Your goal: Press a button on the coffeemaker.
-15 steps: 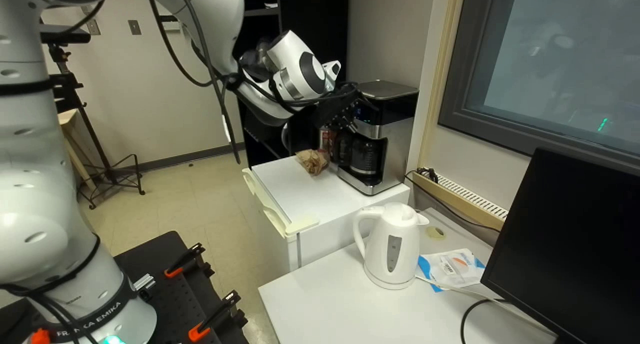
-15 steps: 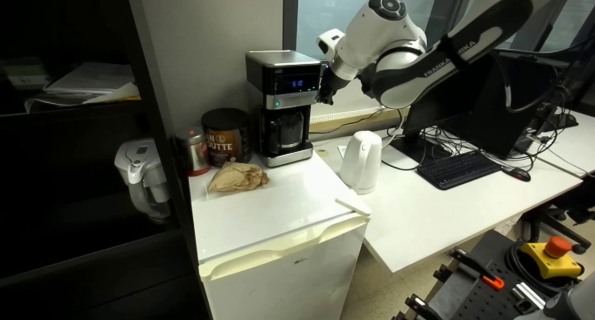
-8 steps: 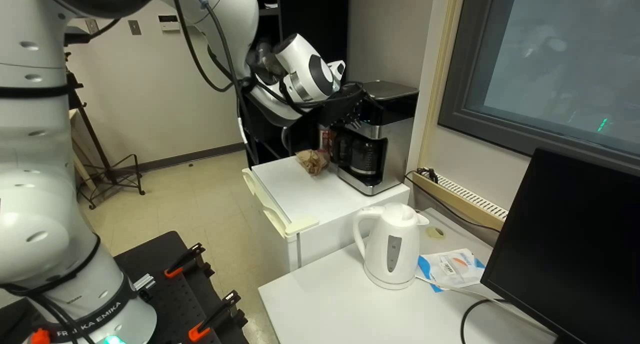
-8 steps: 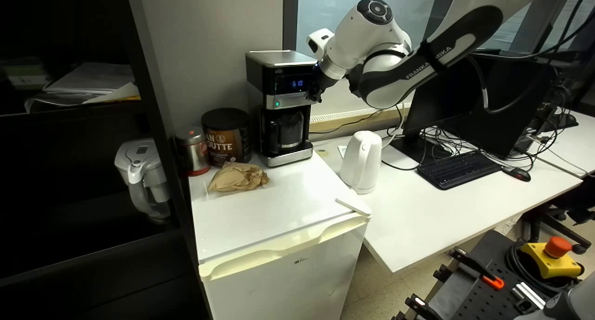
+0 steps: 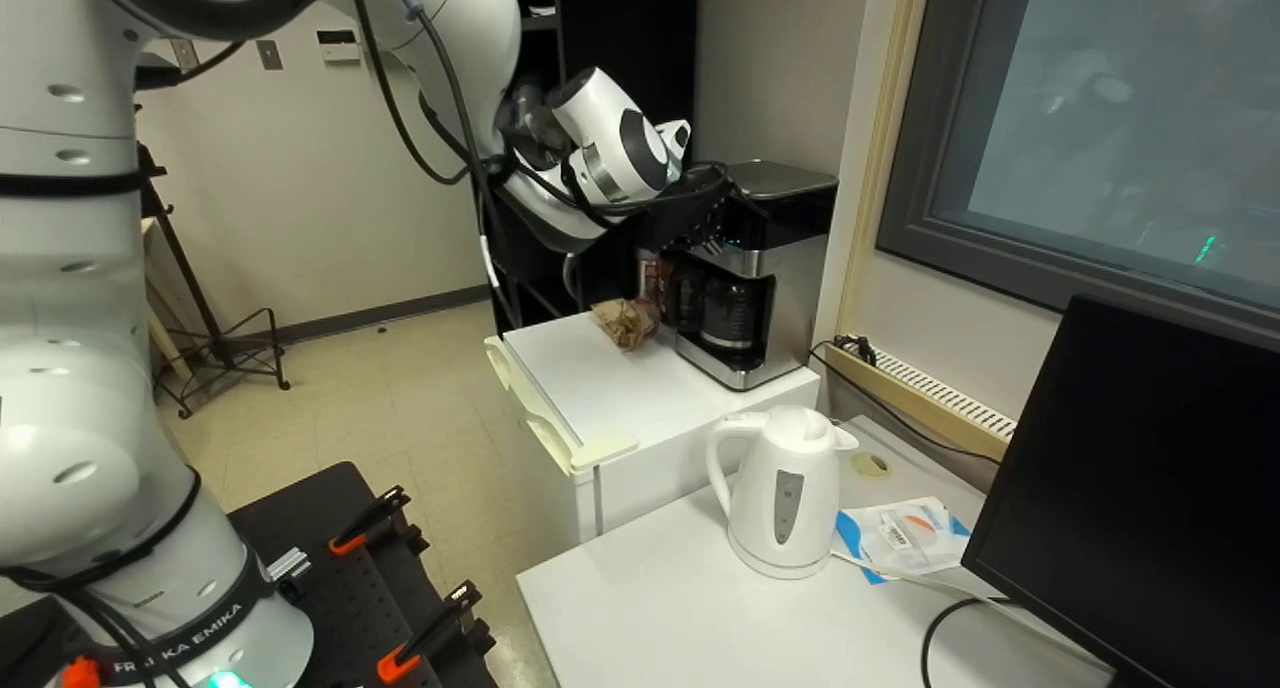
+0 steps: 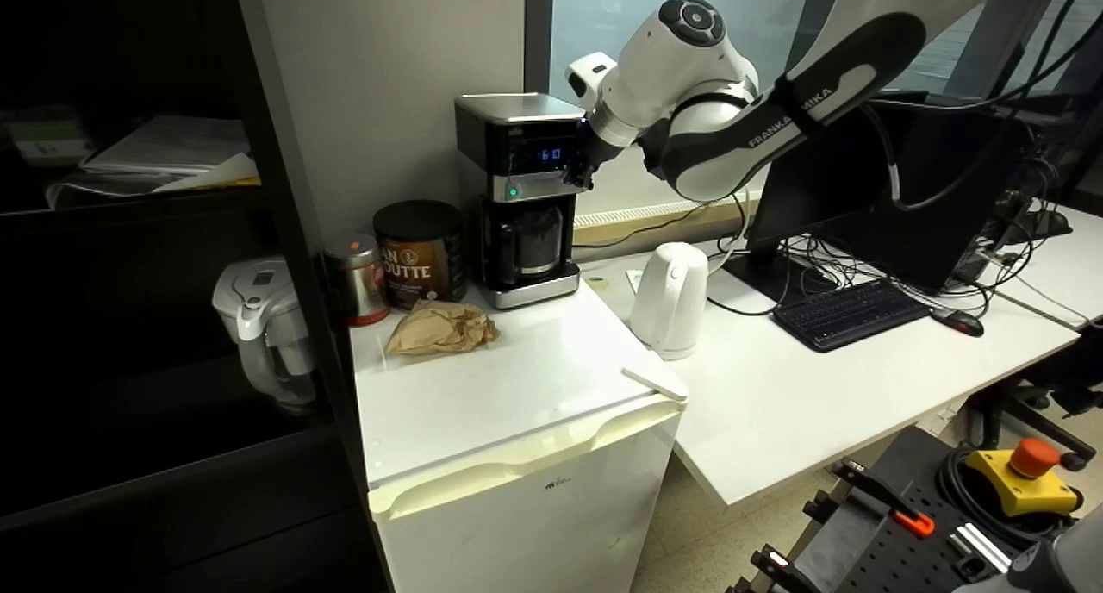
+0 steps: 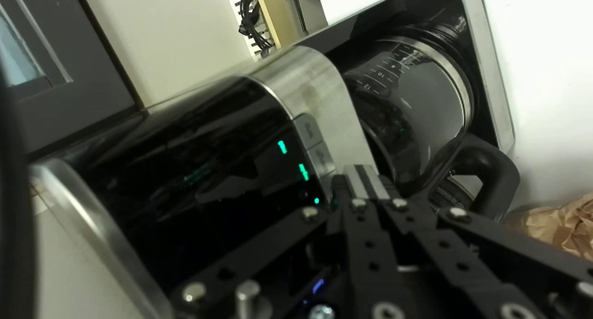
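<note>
The coffeemaker (image 6: 521,106) is a boxy black machine with a silver band and a glass carafe (image 7: 426,96). It stands on a small white fridge and also shows in the other views (image 5: 800,298) (image 7: 208,138). In the wrist view, grey buttons (image 7: 320,159) sit on the silver band beside green display lights. My gripper (image 7: 366,182) is shut with nothing between its fingers. Its tips are in front of the silver band, just beside the buttons, and cover part of the row. I cannot tell whether they touch. The gripper shows at the machine's front in both exterior views (image 5: 712,246) (image 6: 577,179).
A brown paper bag (image 6: 441,327), a coffee can (image 6: 418,257) and a metal canister (image 6: 360,278) stand on the fridge (image 6: 517,395) beside the machine. A white kettle (image 5: 790,498) and a monitor (image 5: 1150,488) stand on the desk. A dark shelf (image 6: 129,317) borders the fridge.
Over the last second my gripper has moved only a little at the coffeemaker's front. In the last half second it has barely shifted. The coffeemaker has not moved.
</note>
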Tool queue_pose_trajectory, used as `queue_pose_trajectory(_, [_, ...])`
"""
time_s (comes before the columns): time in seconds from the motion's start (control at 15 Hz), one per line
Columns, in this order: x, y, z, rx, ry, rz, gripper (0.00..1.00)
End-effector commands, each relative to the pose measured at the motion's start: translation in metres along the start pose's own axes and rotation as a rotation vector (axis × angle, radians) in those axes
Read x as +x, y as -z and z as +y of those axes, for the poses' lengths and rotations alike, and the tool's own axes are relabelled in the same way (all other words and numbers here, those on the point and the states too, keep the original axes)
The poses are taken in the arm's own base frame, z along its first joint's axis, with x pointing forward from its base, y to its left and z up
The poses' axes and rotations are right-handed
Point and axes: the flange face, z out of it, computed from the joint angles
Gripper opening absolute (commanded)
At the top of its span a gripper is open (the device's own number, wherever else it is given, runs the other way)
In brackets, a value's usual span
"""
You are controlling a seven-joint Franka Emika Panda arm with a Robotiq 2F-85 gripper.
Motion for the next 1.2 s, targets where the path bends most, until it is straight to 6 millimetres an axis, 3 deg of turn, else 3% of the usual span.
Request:
queue_pose_trajectory(0.0, [0.005,0.0,-0.004,0.001,0.015,0.022,0.02])
queue_pose_trajectory(0.47, [0.007,0.027,-0.044,0.037,0.118,0.01,0.01])
queue_pose_trajectory(1.13, [-0.007,0.092,-0.085,-0.019,0.29,0.014,0.02])
